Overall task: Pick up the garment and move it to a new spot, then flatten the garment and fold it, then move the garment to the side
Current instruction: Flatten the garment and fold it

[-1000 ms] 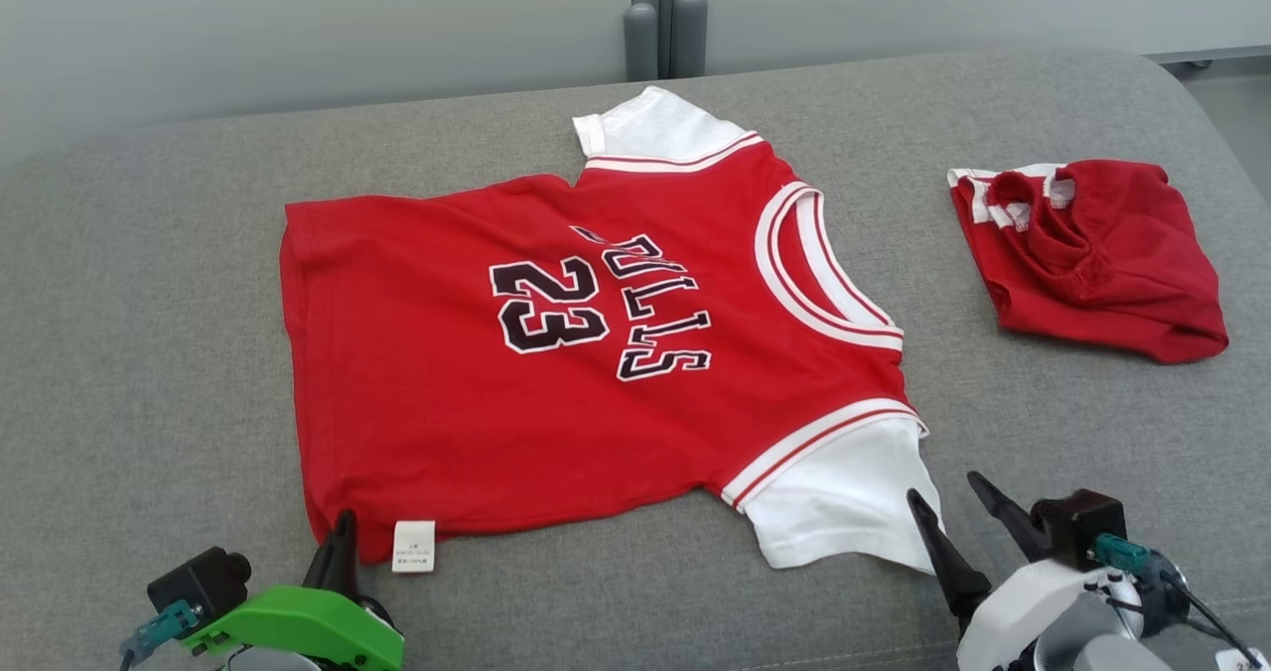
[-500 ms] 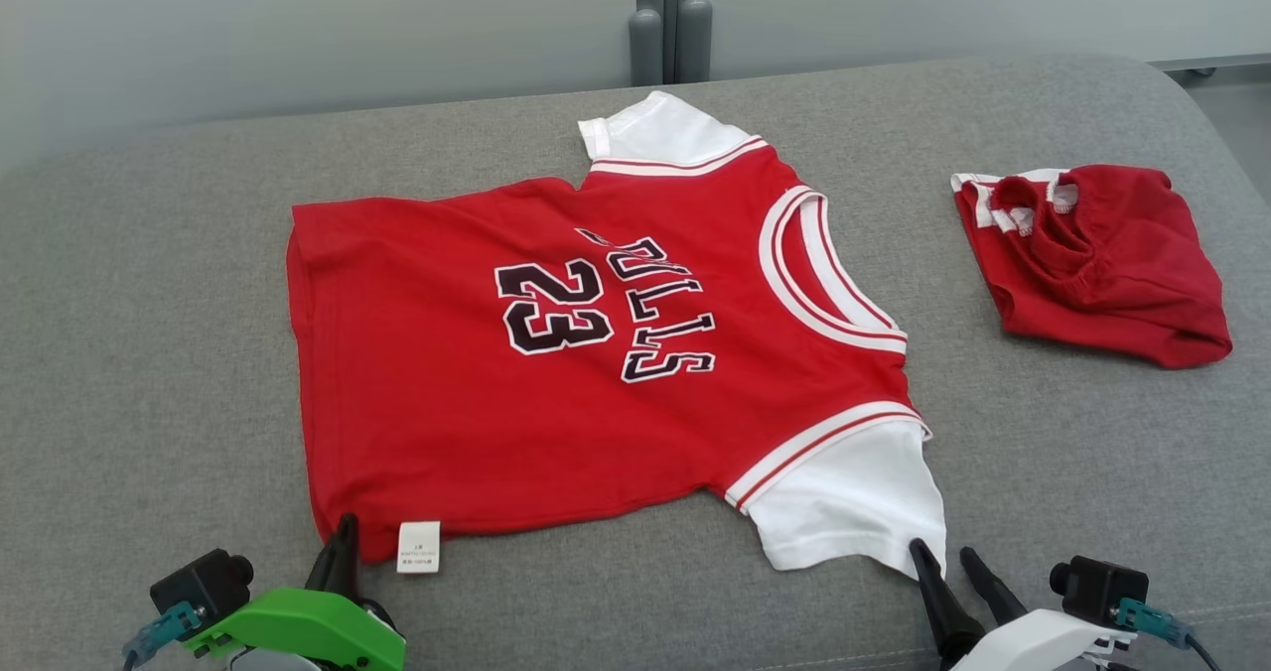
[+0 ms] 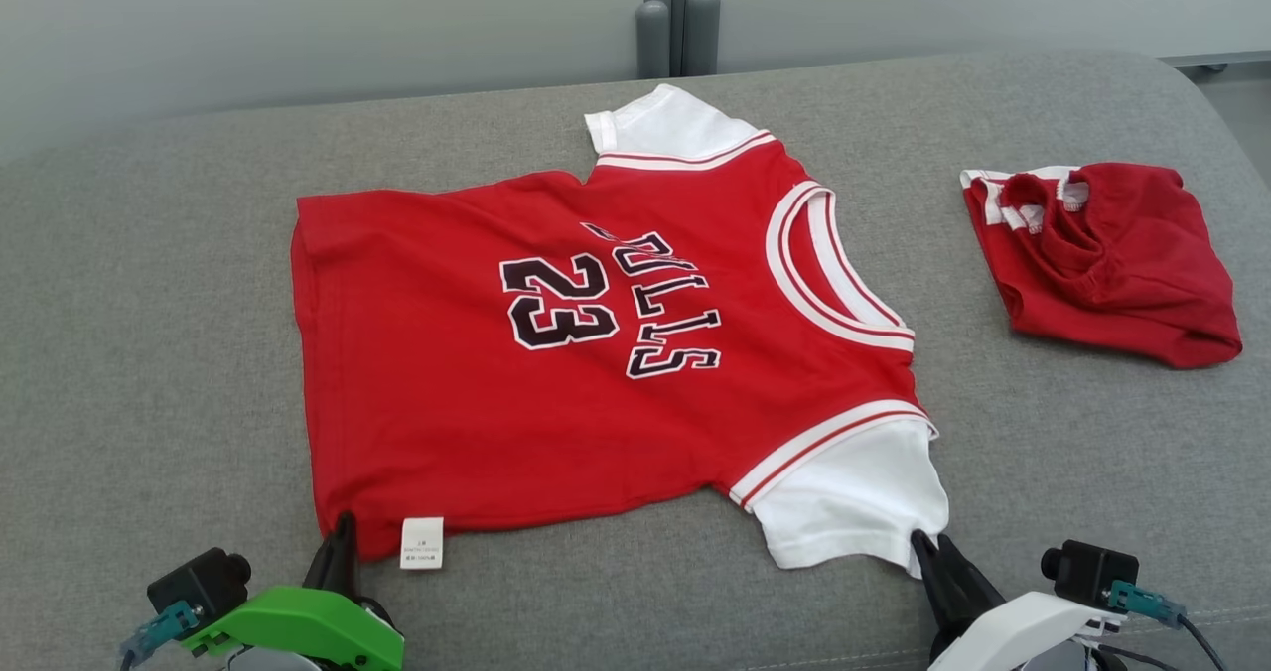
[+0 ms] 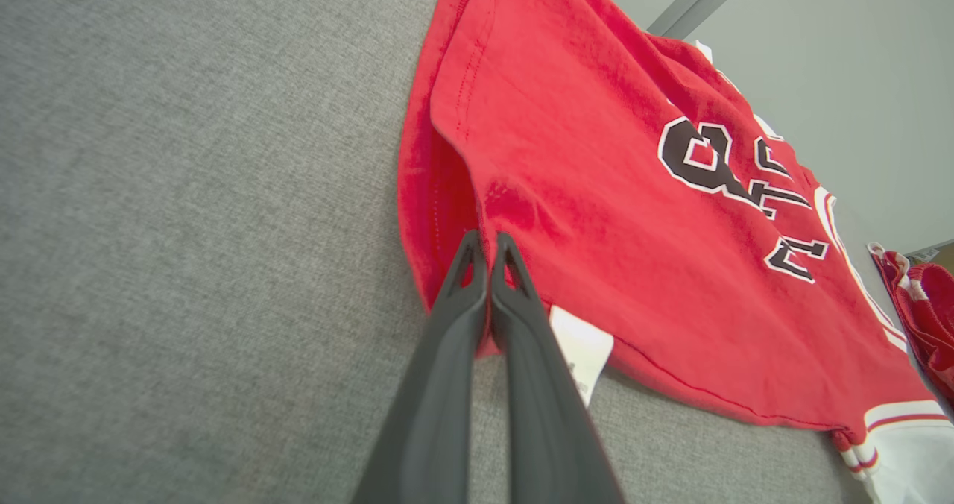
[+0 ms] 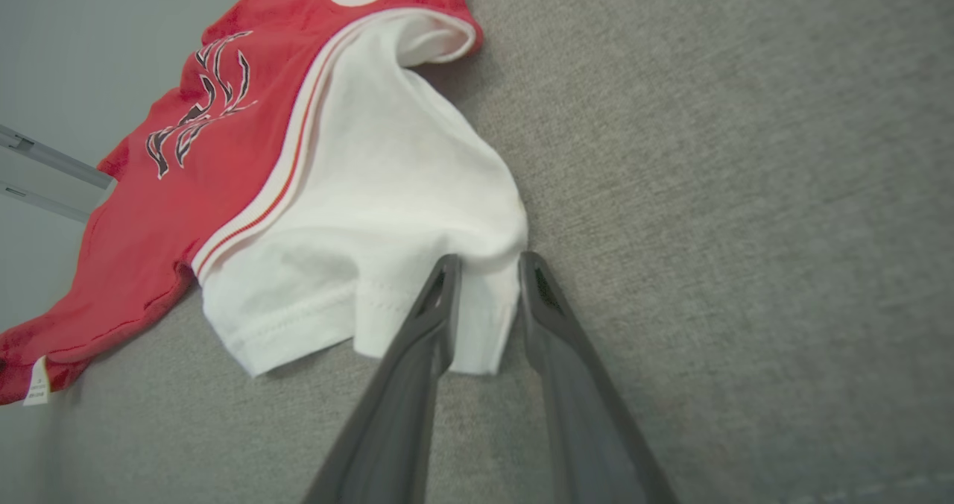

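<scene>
Working left to right across the head view: my left hand (image 3: pixel 344 530) is clamped flat on the red jersey (image 3: pixel 556 383) at its hem corner, the jersey's 7 o'clock, just beside the white care label (image 3: pixel 421 542). The jersey lies face up and mostly smooth in the middle of the grey padded surface (image 3: pixel 149 353), collar toward 3 o'clock, hem toward 9. At its 5 o'clock the near white sleeve (image 3: pixel 854 497) ends in a loose corner. My right hand (image 3: pixel 925 544) stands about half-wide there, one finger either side of that corner, and I would not call it a pinch yet. A second red garment (image 3: pixel 1102 254) lies bunched at 2 o'clock, well apart. I judge the jersey light, limp knit: it will sag and stretch between two held points and may slip from a shallow pinch. I'd bite past the stitched sleeve hem, and lift both hands evenly.
</scene>
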